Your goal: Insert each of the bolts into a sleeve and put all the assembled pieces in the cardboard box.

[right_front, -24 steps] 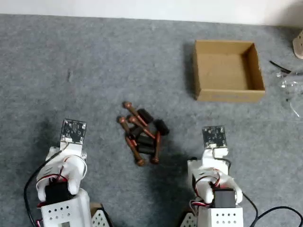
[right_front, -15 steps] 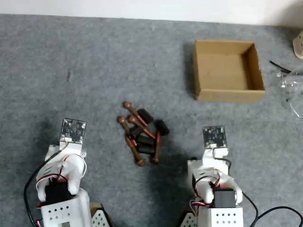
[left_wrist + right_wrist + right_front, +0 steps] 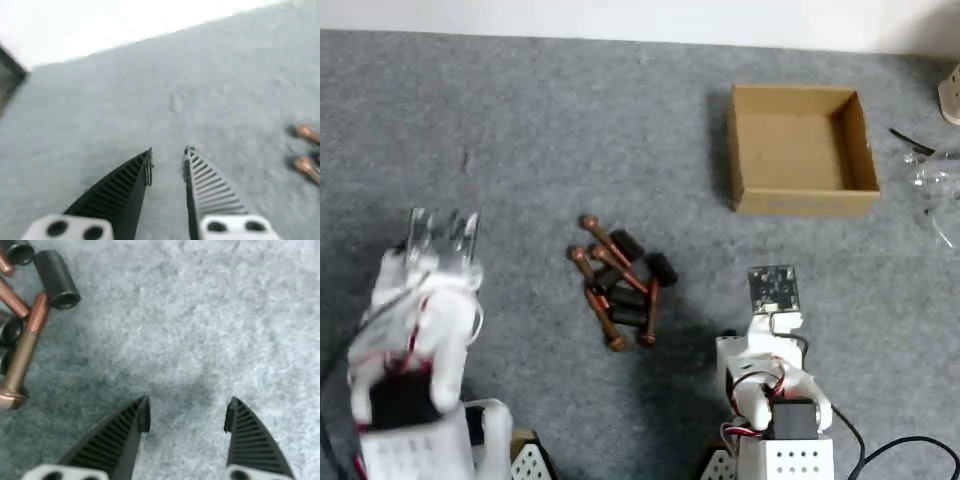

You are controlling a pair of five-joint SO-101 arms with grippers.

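Several copper bolts [image 3: 600,262] and black sleeves [image 3: 626,297] lie in one heap at the middle of the grey carpet. The cardboard box [image 3: 801,147] stands with nothing in it at the back right. My left gripper [image 3: 167,160] is raised over bare carpet to the left of the heap, open by a narrow gap with nothing between its fingers; two bolt heads [image 3: 305,164] show at the side. My right gripper [image 3: 186,415] hangs open low over the carpet to the right of the heap, with a bolt [image 3: 23,353] and a sleeve [image 3: 56,278] beside it.
A few wires and clear bits [image 3: 928,172] lie at the right edge beyond the box. Bare carpet stretches around the heap on all sides and between it and the box.
My left arm has lifted and swung up and to the left, away from its low rest pose. The right arm and the heap have not moved.
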